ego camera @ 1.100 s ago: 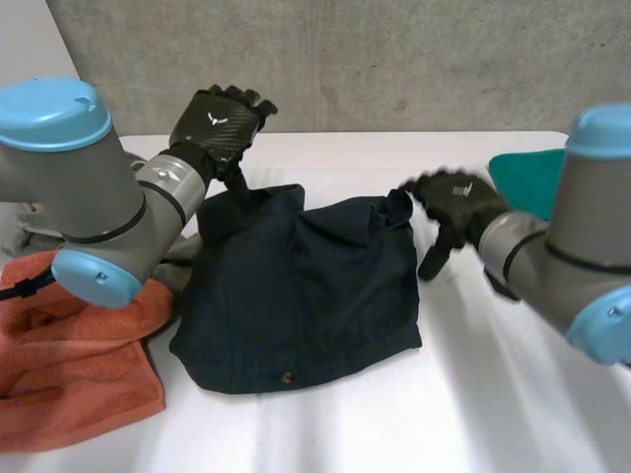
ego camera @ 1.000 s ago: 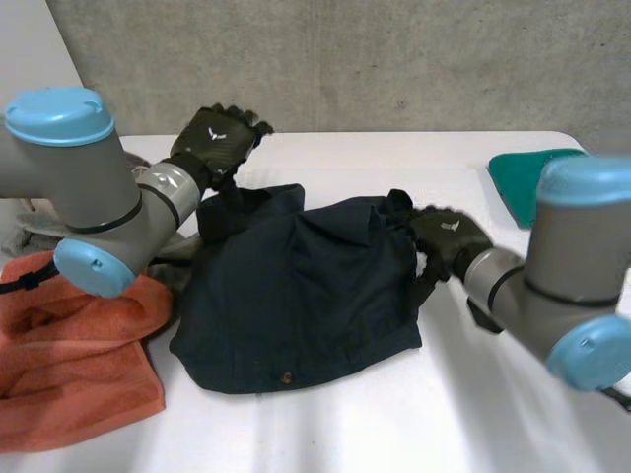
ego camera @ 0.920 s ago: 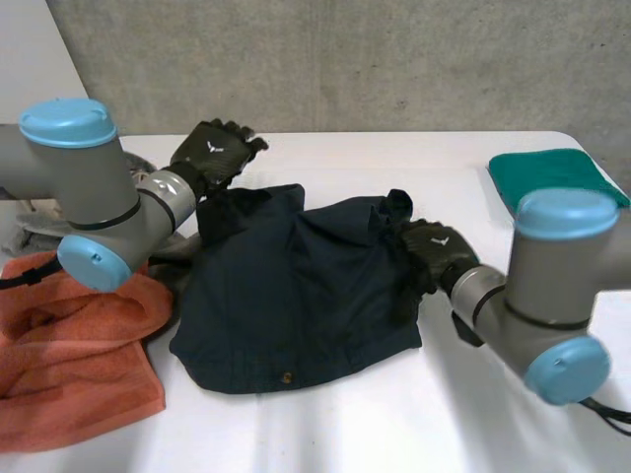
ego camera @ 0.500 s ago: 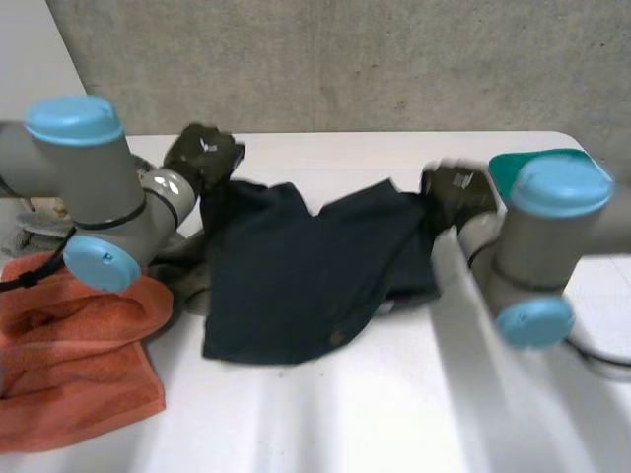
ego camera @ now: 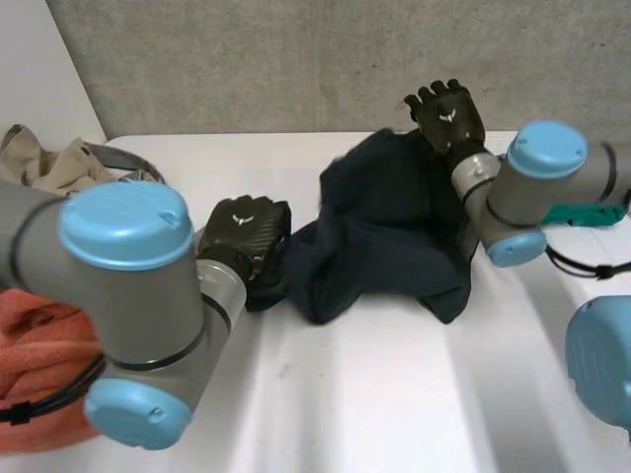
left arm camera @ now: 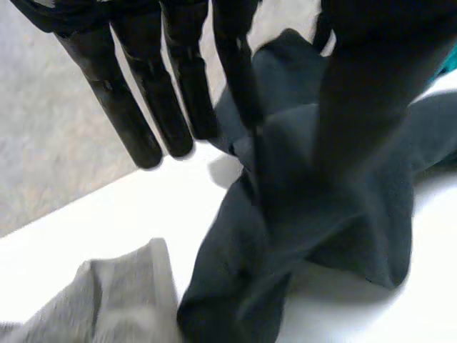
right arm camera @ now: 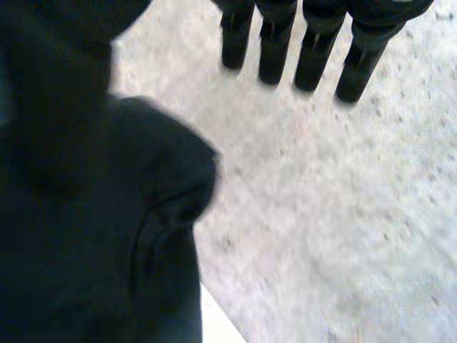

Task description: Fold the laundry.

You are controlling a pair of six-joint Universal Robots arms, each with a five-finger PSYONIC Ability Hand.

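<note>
Grey concrete wall (ego camera: 296, 59) backs a white surface (ego camera: 375, 394). Across its middle, toward the far edge, a dark garment (ego camera: 385, 236) hangs crumpled between the hands, one end raised and the rest sagging onto the surface. An orange towel (ego camera: 35, 355) lies at the left edge, a beige cloth (ego camera: 49, 158) at the far left corner, and a teal cloth (ego camera: 587, 212) at the right edge. The right hand (ego camera: 449, 113) holds the raised end by the far edge, its thumb clamped on cloth and its fingers (right arm camera: 314, 43) straight and clear. The left hand (ego camera: 242, 229) pinches the low end between its thumb and one finger. No fold looks made yet. The garment probably needs spreading flat first, and the towel and beige cloth look unfolded.
</note>
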